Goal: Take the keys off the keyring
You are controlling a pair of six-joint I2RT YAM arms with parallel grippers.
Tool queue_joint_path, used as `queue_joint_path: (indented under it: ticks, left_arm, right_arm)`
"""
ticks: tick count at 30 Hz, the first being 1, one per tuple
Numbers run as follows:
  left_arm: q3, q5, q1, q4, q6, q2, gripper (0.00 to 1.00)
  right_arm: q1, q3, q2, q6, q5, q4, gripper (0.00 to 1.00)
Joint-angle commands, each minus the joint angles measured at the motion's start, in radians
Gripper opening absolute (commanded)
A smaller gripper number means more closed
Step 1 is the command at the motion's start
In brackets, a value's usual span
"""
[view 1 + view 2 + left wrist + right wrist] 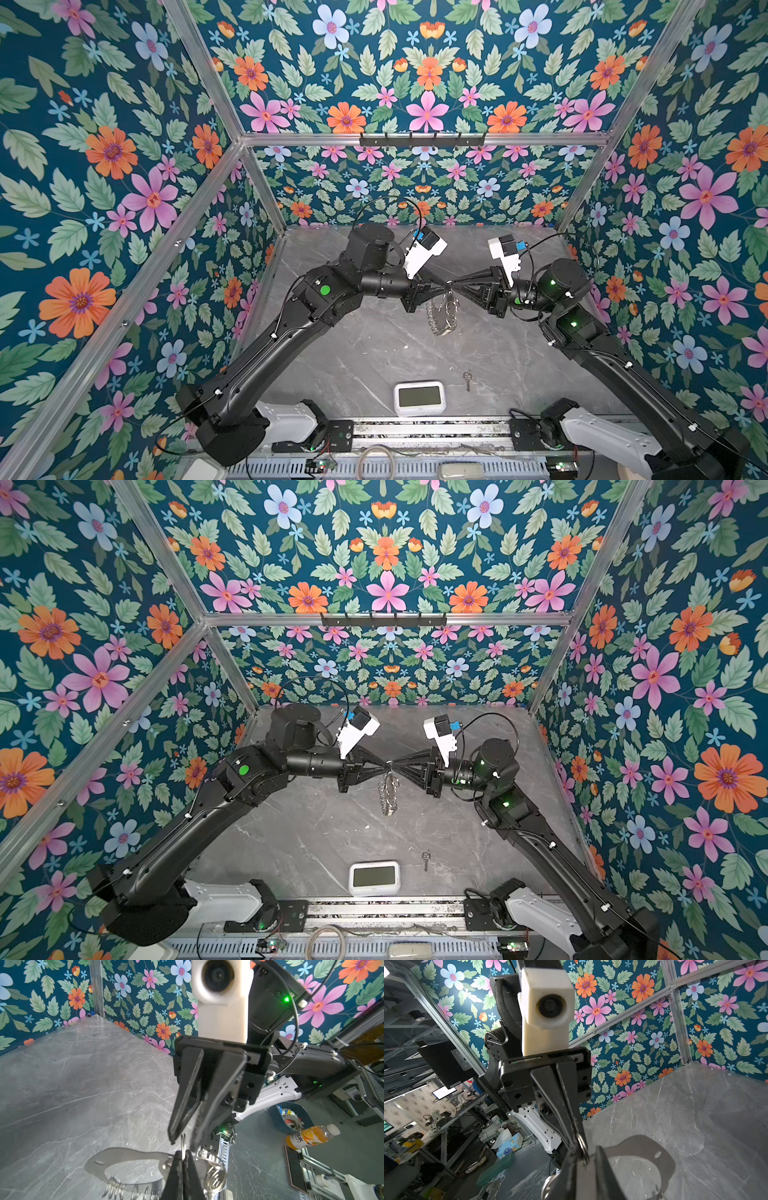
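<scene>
Apparently half is done: one slim silver key lies on the marble-like table, well apart from both grippers; the second I cannot find. The left gripper is clamped on the keyring, a flat metal plate edged with wire rings, hanging just below; the right gripper has its jaws apart around one ring.

Left arm's jaws are shut, right arm's jaws apart (slightly).

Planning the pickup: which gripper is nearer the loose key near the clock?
Right, narrowly. The left gripper and right gripper meet at the raised keyring; the key lies well in front, on the right gripper's side.
</scene>
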Motion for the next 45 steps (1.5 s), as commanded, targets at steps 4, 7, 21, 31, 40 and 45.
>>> queue_joint_path:
  ticks: [4, 7, 21, 31, 40, 45]
  left_arm:
    - [0.075, 0.001, 0.000, -0.143, 0.069, 0.046, 0.00]
    - [0.107, 0.019, 0.001, -0.203, 0.095, 0.064, 0.00]
    - [0.139, 0.043, -0.007, -0.240, 0.116, 0.086, 0.00]
    - [0.136, 0.038, -0.009, -0.227, 0.109, 0.086, 0.00]
    - [0.112, -0.015, -0.010, -0.160, 0.061, 0.067, 0.21]
    - [-0.008, -0.136, -0.010, -0.038, 0.018, -0.029, 0.48]
  right_arm:
    - [-0.009, 0.015, -0.038, -0.076, 0.033, -0.149, 0.40]
    - [-0.024, 0.024, -0.045, -0.094, 0.017, -0.176, 0.40]
    - [-0.008, 0.080, 0.039, -0.108, -0.149, -0.205, 0.31]
    - [0.010, 0.083, 0.044, -0.117, -0.127, -0.205, 0.13]
    - [0.003, 0.027, 0.009, -0.071, -0.081, -0.084, 0.00]
    - [-0.021, 0.016, 0.000, -0.051, -0.125, -0.040, 0.00]
